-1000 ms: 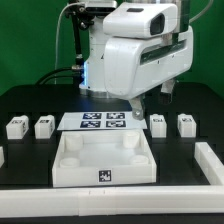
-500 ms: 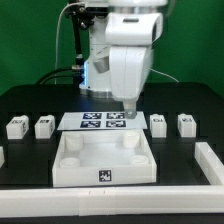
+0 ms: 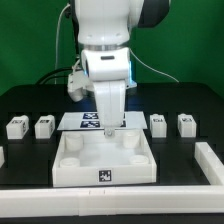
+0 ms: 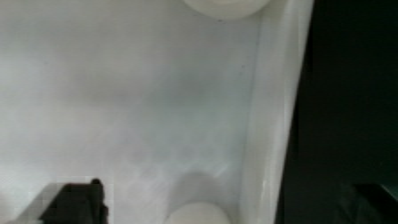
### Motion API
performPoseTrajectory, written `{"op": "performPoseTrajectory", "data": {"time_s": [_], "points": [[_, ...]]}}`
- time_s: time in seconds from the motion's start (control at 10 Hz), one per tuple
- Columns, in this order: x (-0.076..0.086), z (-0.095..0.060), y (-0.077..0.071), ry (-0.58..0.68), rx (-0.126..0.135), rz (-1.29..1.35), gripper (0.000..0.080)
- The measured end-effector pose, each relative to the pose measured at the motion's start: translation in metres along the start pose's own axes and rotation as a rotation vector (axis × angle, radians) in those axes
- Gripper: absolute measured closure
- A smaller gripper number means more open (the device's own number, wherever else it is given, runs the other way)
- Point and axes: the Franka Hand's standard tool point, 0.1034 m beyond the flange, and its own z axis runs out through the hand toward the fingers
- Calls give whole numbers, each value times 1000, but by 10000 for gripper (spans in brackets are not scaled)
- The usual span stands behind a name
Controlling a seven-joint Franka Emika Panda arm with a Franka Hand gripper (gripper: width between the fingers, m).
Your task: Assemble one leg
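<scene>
Above the white tray piece (image 3: 75, 172), I hold the arm (image 3: 107, 60) upright, pointing straight down, hand (image 3: 110, 127) spread open, empty.

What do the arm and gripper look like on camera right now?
The arm is glossy white with rounded, bulky housings, a black joint band near its top and black cables trailing behind. The white gripper narrows to silver-grey fingers.
</scene>
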Motion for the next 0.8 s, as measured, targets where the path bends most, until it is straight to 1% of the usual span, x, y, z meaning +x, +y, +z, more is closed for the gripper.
{"op": "performPoseTrajectory", "data": {"time_s": [0.1, 0.2, 0.4, 0.5, 0.6, 0.7, 0.8], "points": [[-1, 11, -2, 6, 9, 6, 150], [-3, 16, 0, 9, 14, 10, 150], [-7, 18, 1, 12, 15, 21, 150], [-7, 18, 1, 12, 16, 22, 150], [-7, 19, 1, 12, 16, 22, 277], [-7, 19, 0, 12, 17, 22, 426], [-7, 19, 0, 12, 17, 23, 426]]}}
